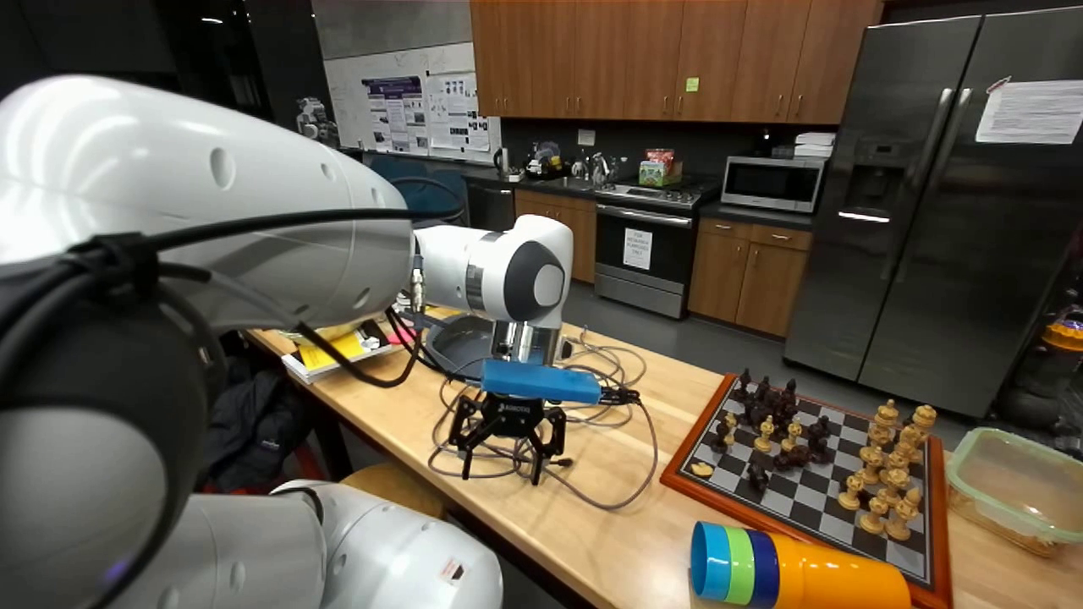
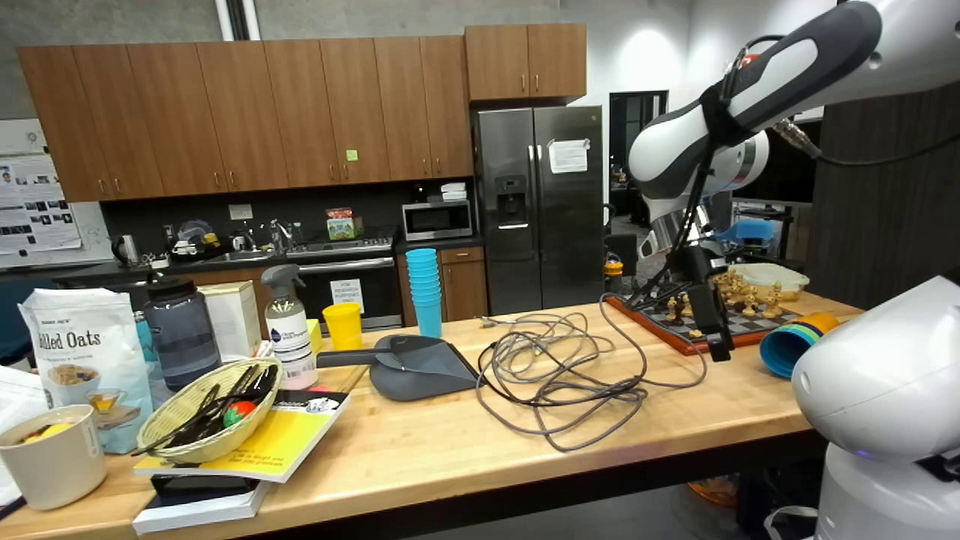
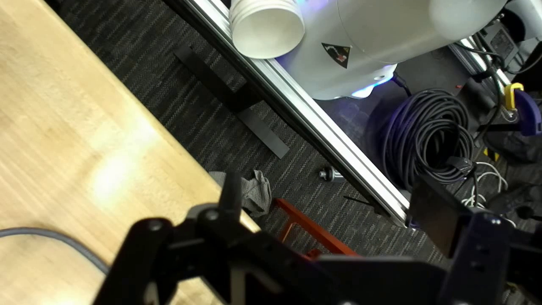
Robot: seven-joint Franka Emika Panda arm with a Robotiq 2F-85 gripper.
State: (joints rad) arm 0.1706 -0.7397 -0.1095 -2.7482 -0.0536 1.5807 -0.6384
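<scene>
Gripper (image 1: 500, 475) points down, jaws spread wide, tips well apart w/ just air in the gap. Wrist view agrees: fingers (image 3: 432, 212) far apart, one each side; btwn them, further down, the edge of the wood table (image 2: 420, 439), dark carpet (image 3: 296, 182) & part of a red frame (image 3: 317, 228). Hangs above the tabletop, close to the robot-side edge, per both exterior views.

Nearest thing = grey cable (image 2: 624, 388), heaped in loose loops on the table, approx. mid-table. In an exterior view its loops show behind the tips, & a black plug end (image 1: 561, 462) shows just beside one fingertip; actual gap there, can't tell. One strand curves up twd the wrist, seems to reach the end of the blue housing (image 1: 540, 381) mounted over the gripper, not 100% clear.

Around it: chessboard (image 1: 799, 501) w/ pieces on one side; cup stack (image 1: 833, 571) (blue, green, navy, orange) lying on its side by the board's rim; grey dustpan (image 2: 424, 375) just beside the loops, opp. side from the board.
</scene>
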